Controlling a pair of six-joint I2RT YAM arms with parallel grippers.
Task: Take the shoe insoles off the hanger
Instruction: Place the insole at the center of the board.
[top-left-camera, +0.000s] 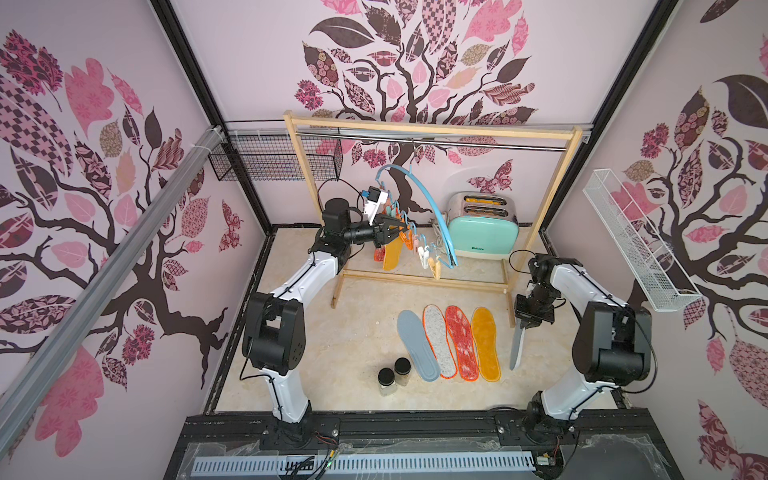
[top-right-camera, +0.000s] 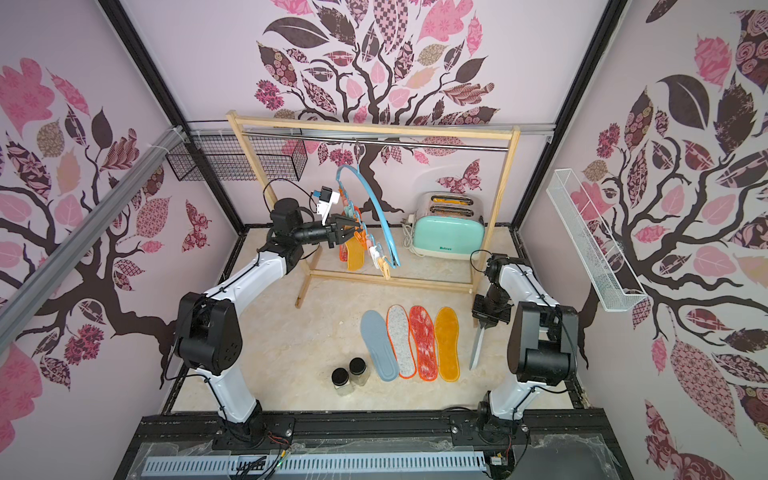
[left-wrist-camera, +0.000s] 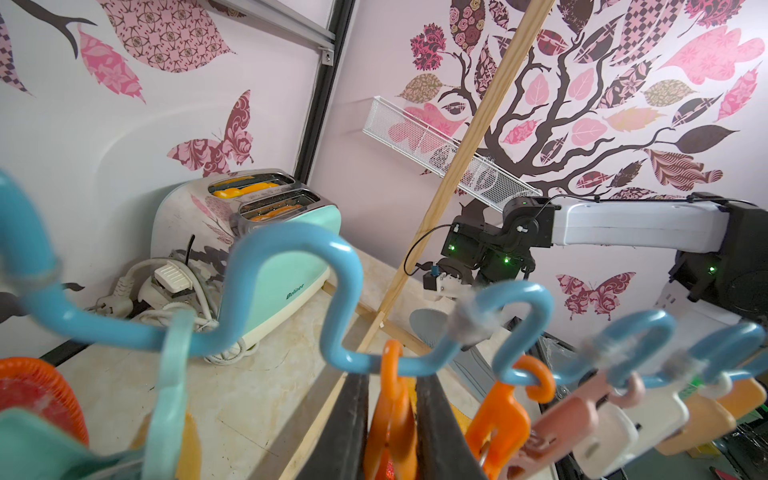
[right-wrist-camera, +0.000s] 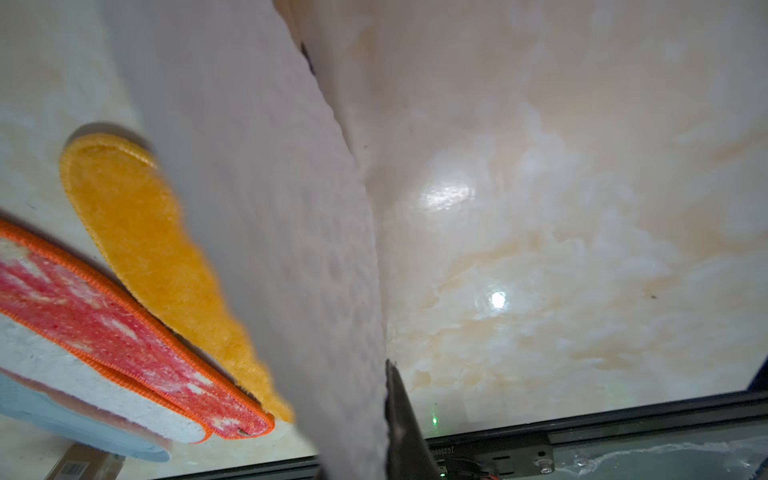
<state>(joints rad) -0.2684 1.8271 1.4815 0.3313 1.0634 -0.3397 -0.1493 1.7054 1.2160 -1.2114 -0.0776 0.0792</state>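
Surface: pale marbled tabletop (top-left-camera: 332, 332), tree-patterned walls on three sides, wooden frame (top-left-camera: 432, 126) at the back. The blue hanger (left-wrist-camera: 286, 239) hangs by its hook from the frame's rail, tilted, with one end low. Two insoles remain clipped at its left end: a mustard insole (top-left-camera: 391, 255) and a red insole (top-left-camera: 378, 254) just beside it. Four more lie side by side on the table: grey-blue (top-left-camera: 417, 345), speckled (top-left-camera: 439, 340), red mottled (top-left-camera: 461, 343), mustard (top-left-camera: 486, 345). The left gripper (top-left-camera: 397, 227) is at the pegs, jaws narrow, one finger on each side of an orange clothespin (left-wrist-camera: 390, 415) and apparently pressing it. The right gripper (top-left-camera: 524, 326) is pinched on the end of a grey insole (top-left-camera: 516, 349), which hangs edge-on just right of the row. Handling, my judgement: these are light, thin and bendable. The held one hangs nearly straight, so it has some body. The fuzzy faces should grip well. I would pinch across the thin section near one end. The hanger swings freely on its hook, so I would squeeze the peg open before pulling rather than tugging the pad.
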